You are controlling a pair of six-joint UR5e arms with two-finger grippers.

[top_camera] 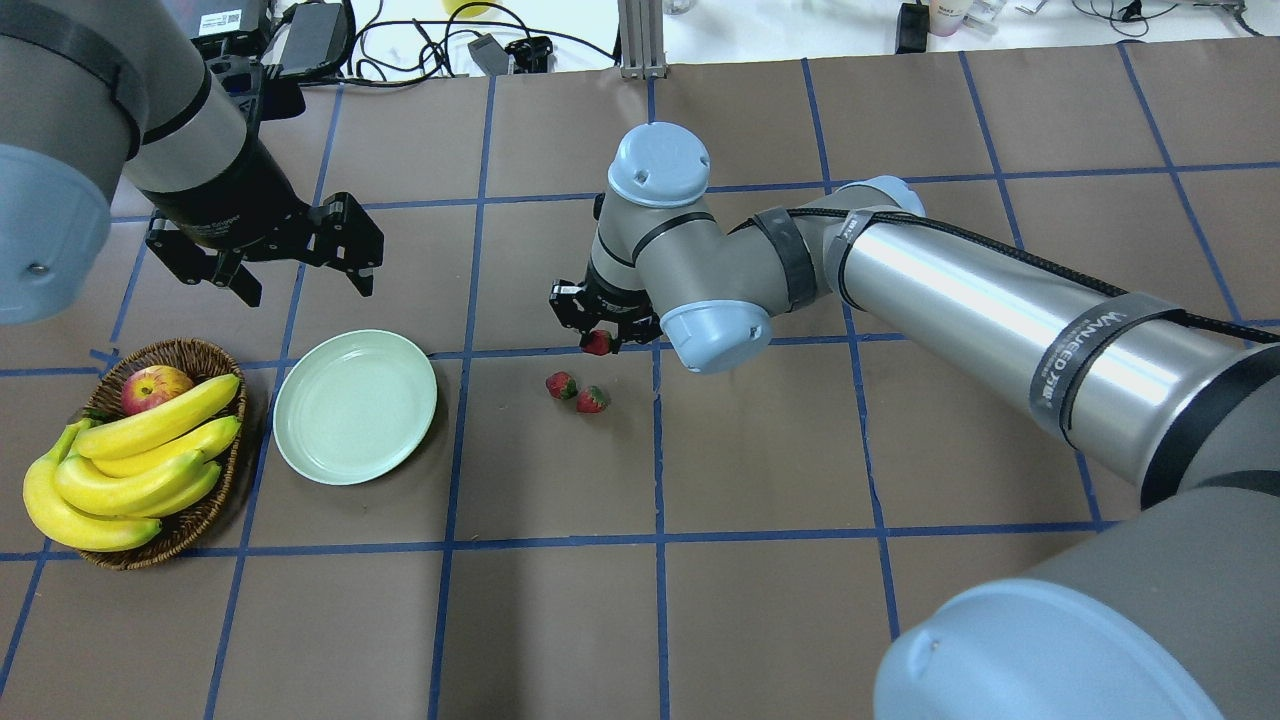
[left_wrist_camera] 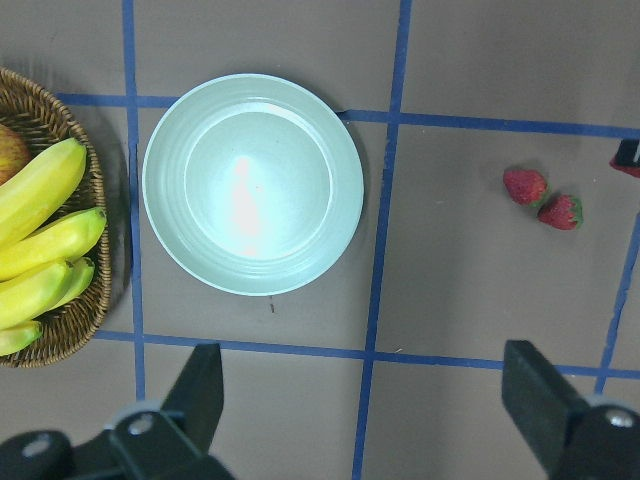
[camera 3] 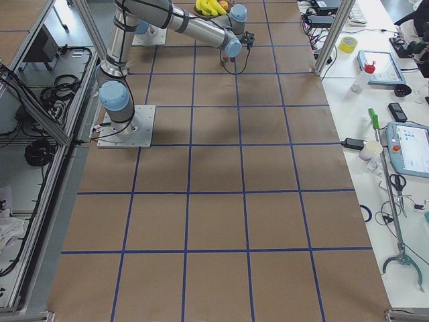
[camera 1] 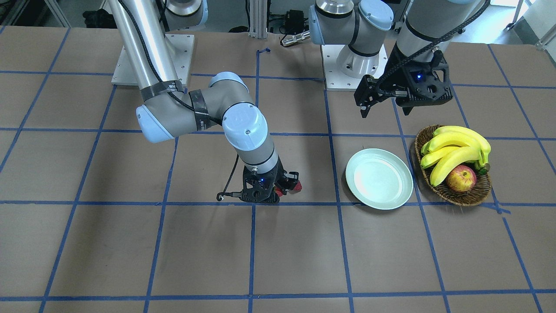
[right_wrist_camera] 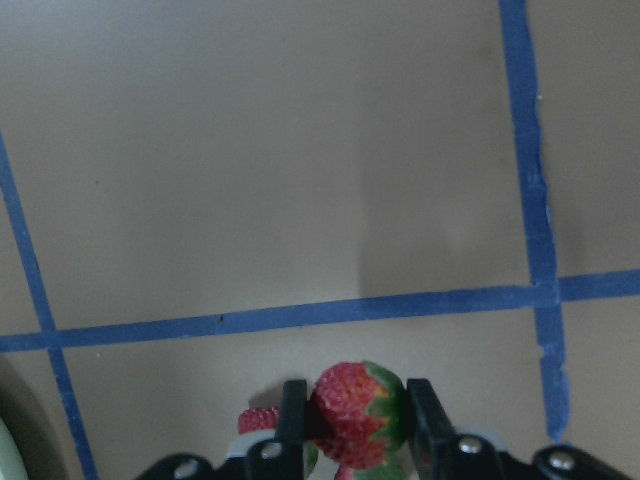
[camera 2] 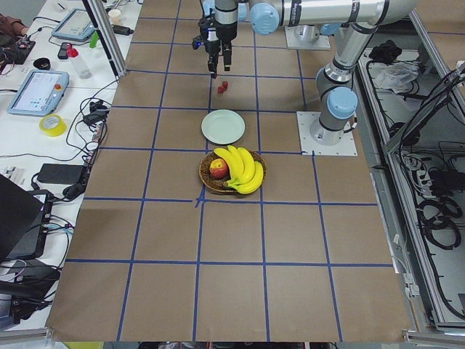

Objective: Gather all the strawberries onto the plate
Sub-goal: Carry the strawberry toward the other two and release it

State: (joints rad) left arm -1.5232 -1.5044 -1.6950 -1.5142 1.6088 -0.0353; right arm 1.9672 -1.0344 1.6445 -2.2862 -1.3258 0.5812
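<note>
This is a robotics lab. The bench [camera 2: 232, 291] is a broad surface papered in brown and ruled into squares with blue tape [camera 1: 252, 252]. Two robot arms [top_camera: 980, 300] are bolted to it on metal base plates [camera 2: 327, 134]. Along one edge runs a white side table [camera 2: 25, 149] carrying touchscreen control pendants [camera 2: 36, 92], a roll of yellow tape [camera 2: 52, 124] and a black power brick [camera 2: 57, 173] (leads trailing everywhere). Aluminium frame posts [top_camera: 640, 35] stand at the bench edge, and coiled cables [camera 3: 39, 151] lie in trays behind the arms.
</note>
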